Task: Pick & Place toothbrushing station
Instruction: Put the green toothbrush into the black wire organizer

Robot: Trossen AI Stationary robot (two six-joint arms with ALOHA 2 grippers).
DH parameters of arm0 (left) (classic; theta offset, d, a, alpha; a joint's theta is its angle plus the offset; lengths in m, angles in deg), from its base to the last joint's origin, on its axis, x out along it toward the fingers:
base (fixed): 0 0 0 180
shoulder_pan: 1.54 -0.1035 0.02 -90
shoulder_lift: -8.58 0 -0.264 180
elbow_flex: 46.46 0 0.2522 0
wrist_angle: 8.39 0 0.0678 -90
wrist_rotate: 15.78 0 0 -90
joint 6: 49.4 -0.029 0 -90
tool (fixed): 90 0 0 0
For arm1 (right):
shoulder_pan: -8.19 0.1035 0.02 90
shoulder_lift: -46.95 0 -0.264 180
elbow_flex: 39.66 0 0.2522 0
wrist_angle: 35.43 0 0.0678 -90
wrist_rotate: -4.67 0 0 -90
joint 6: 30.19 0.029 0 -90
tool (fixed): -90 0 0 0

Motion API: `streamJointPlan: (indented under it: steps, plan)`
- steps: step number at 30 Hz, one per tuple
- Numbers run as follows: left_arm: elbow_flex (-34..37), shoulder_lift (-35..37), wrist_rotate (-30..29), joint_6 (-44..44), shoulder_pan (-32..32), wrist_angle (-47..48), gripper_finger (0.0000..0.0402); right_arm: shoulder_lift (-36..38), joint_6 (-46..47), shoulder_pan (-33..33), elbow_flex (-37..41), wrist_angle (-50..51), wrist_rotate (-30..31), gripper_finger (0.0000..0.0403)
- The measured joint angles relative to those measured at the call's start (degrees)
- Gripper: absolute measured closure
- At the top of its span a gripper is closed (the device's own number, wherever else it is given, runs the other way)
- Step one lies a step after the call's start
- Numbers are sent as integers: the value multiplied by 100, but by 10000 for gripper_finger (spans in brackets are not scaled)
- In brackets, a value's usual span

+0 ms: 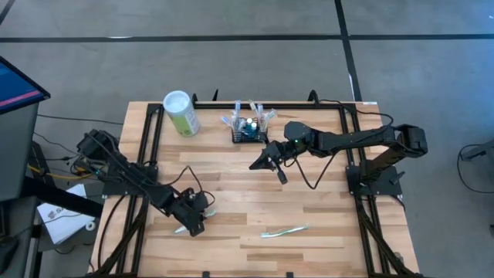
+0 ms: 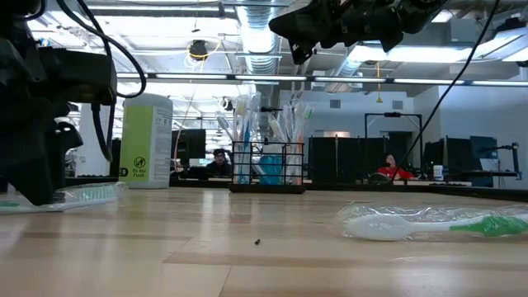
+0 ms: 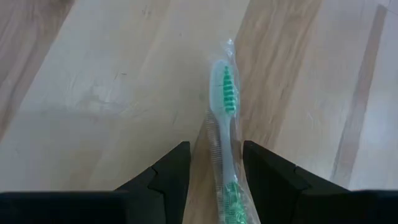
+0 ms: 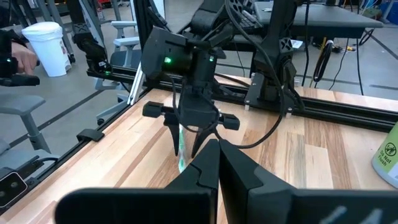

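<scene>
- We see the basket [image 1: 248, 130] at the table's far edge, already holding several brushes, beside a green can [image 1: 181, 113].
- Our left gripper [image 1: 192, 222] is down at the near left, fingers apart astride a wrapped toothbrush [image 3: 225, 134], not yet closed on it.
- Our right gripper [image 1: 261, 163] hovers mid-table, shut and empty.
- Another wrapped brush [image 1: 285, 231] lies near the front edge, still to go.

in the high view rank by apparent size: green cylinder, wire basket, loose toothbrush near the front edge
1. green cylinder
2. wire basket, close to the cylinder, so unsure
3. loose toothbrush, long but thinnest
</scene>
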Motion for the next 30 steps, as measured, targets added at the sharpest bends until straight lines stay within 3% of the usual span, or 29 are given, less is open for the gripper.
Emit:
streamJointPlan:
  steps: [10, 18, 25, 30]
  plan:
    - [-4, -45, -46, 21, 2, -25, 273, 0, 0, 0, 0, 2, 0, 403]
    - [8, -45, -15, 23, -17, -48, 390, 0, -6, 0, 0, 2, 0, 403]
    - [8, -45, -33, 23, -13, -98, 398, 0, -20, 0, 0, 18, 0, 403]
    - [10, 133, -371, 19, -11, -86, 400, 0, -20, 0, 0, 44, 0, 403]
